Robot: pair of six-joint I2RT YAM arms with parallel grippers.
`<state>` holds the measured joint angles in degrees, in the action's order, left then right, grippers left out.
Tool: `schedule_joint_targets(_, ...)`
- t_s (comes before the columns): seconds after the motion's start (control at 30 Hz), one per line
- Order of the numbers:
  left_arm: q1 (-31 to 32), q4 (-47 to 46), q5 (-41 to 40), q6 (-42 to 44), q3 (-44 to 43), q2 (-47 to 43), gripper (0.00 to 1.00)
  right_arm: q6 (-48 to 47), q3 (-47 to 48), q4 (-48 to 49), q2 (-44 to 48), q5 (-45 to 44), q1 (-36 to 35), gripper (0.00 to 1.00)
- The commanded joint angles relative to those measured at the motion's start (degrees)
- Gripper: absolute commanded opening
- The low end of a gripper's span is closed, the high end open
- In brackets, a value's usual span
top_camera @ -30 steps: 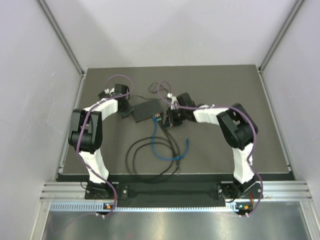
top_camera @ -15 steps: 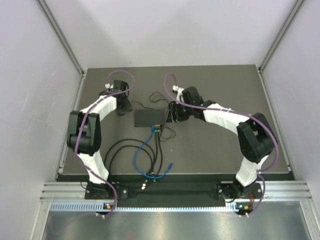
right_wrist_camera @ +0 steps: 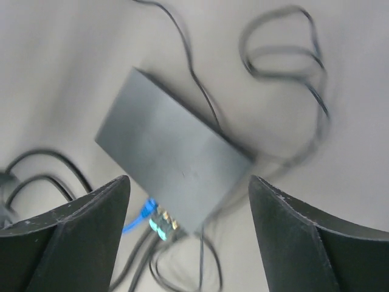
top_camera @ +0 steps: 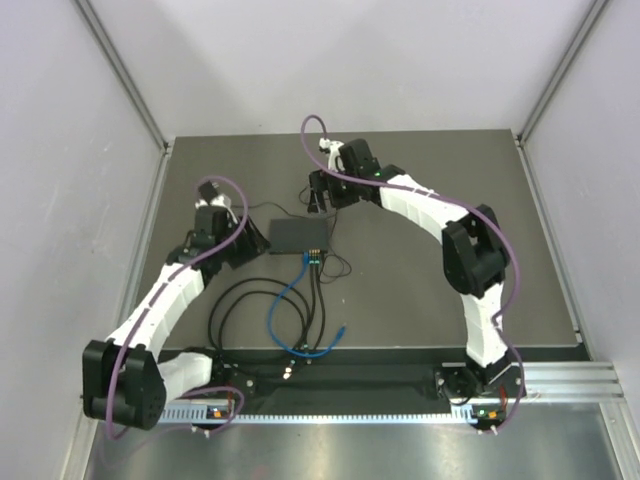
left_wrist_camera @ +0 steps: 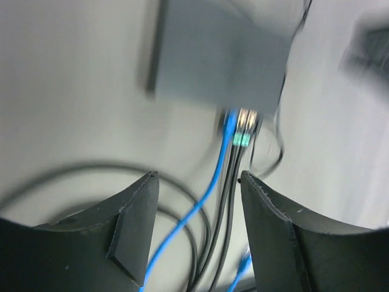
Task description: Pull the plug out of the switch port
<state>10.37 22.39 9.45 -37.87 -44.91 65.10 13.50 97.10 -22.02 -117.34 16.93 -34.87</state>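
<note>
**Dark mat, plug not yet out: both arms are regrouping**

The plug [left_wrist_camera: 230, 121], blue, is sitting in its port [right_wrist_camera: 159, 220] on the switch [top_camera: 295, 235], with black plugs [left_wrist_camera: 246, 118] packed beside it. I cannot tell which one is meant. The switch is lying where it lay half a second ago, so nothing is being pulled yet.

The arms are what is changing. The left gripper [top_camera: 228, 243] is drawing back along the switch's side, and the plugs are now showing straight ahead between its moderately parted, empty fingers. The right gripper [top_camera: 322, 195] is swinging off the switch's end to its far side, fingers spread wide and empty above the box. This looks to me like lining up: one hand bracing, one pulling.

Both wrist views are smearing with motion, so latch tabs are unreadable. From above, both sets of fingers are in view. The cables [top_camera: 285, 310] are running toward the arm bases.
</note>
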Motion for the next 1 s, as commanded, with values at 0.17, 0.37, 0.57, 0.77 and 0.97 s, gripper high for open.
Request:
schedule_joint_targets(0.17, 1.05, -5.96, 4.53, -4.93, 10.36, -5.68, 0.58, -4.17, 19.42, -2.66, -13.78, 7.77, -3.70, 0.77)
schedule_joint_targets(0.37, 1.05, -2.52, -11.88, -8.37, 6.95, -4.82, 0.45, -2.70, 21.74, -0.86, -18.19, 2.06, -4.85, 0.74)
schedule_joint_targets(0.57, -0.61, -2.80, -13.94, -4.85, -6.30, 11.75, 0.13, -1.72, 13.91, 2.77, -14.50, 0.56, -4.85, 0.70)
schedule_joint_targets(0.77, -0.62, -2.17, -10.25, -4.67, -14.42, 27.77, 0.00, -1.72, 10.75, 3.56, -13.44, -0.58, -4.77, 0.69)
schedule_joint_targets(0.97, -0.44, -5.16, -9.98, -3.53, -15.82, 34.46, 0.00, -1.46, 4.69, 5.40, -10.46, -1.89, -4.59, 0.69)
